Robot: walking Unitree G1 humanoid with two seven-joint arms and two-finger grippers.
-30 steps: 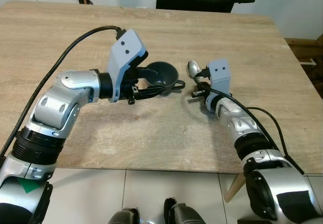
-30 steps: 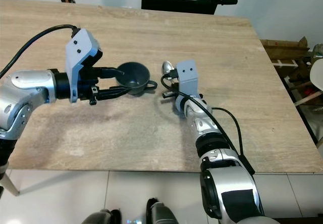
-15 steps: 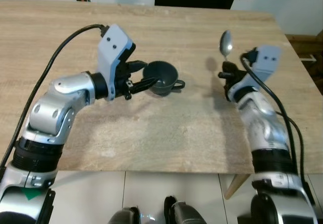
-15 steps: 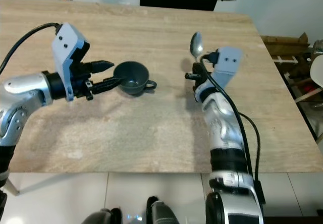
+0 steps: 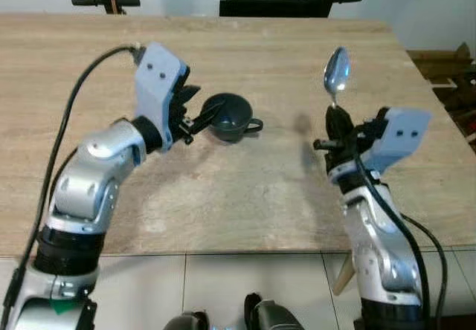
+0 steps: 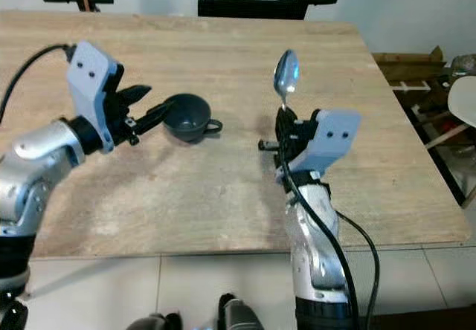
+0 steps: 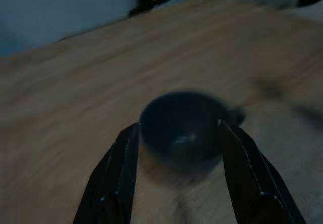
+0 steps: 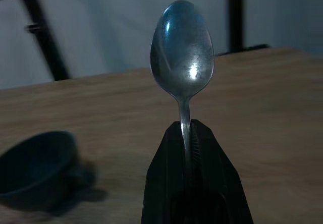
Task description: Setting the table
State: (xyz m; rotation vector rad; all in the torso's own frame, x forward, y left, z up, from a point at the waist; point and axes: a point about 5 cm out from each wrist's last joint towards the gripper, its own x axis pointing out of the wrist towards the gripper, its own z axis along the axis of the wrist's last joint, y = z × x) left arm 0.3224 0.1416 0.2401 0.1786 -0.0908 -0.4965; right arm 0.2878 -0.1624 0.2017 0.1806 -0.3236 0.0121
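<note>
- Silver arm on the robot's left reaches in over the wooden table (image 5: 245,196) from about 8 o'clock, ending in the left gripper (image 5: 195,111).
- Its two black fingers (image 7: 123,171) are spread apart and hold nothing; in the left wrist view they sit on either side of the cup, whether touching it or just off it I cannot tell.
- Dark cup (image 5: 229,117) stands upright on the table just past those fingertips, at about 3 o'clock from the left gripper, with its small handle pointing on toward 3 o'clock, to the robot's right.
- Right gripper (image 5: 336,125) is raised above the table on the cup's right side, well apart from it, fingers clamped on the handle of a metal spoon (image 5: 336,73).
- That spoon points forward, nearly level, bowl at 12 o'clock and handle running back into the closed fingers.
- Judged from this, the cup lies at roughly 9 o'clock from the spoon, so the spoon would have to be brought down to the table beside the cup; the right arm carries it, while the left arm is the nearer to the cup.
</note>
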